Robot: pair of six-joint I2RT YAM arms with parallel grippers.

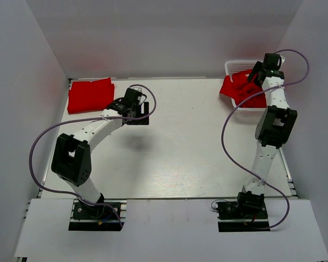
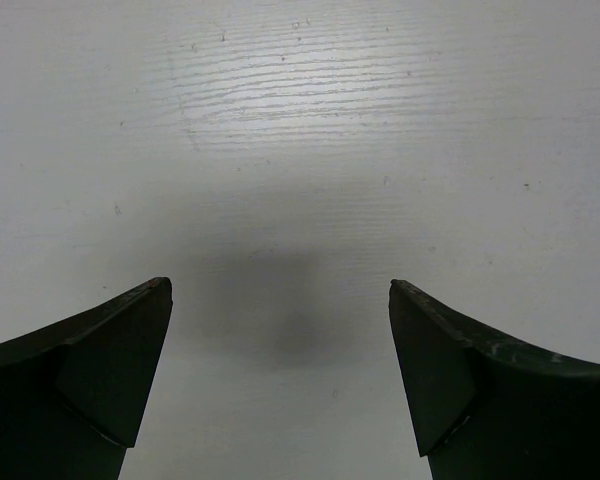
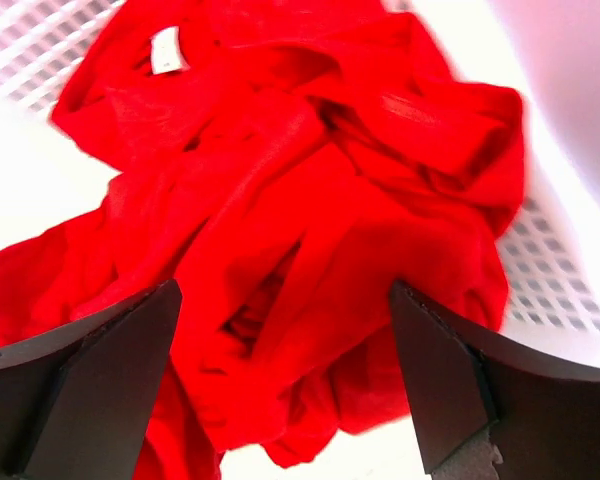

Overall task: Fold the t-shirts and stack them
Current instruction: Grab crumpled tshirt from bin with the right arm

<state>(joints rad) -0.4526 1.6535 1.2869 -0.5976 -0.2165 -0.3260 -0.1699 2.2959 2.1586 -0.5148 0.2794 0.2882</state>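
Note:
A folded red t-shirt [image 1: 89, 94] lies flat at the table's far left corner. A crumpled heap of red t-shirts [image 1: 241, 90] fills the white mesh basket [image 1: 238, 67] at the far right and spills over its left rim. My right gripper [image 1: 253, 76] hangs open just above that heap; in the right wrist view the red fabric [image 3: 310, 230] lies between and beyond the spread fingers [image 3: 450, 370], not pinched. My left gripper [image 1: 144, 112] is open and empty over bare table to the right of the folded shirt; its wrist view shows only white tabletop [image 2: 280, 150].
White walls close in the table on the left, back and right. The basket stands against the back right corner. Purple cables loop from both arms over the table. The table's near edge meets a white board by the arm bases.

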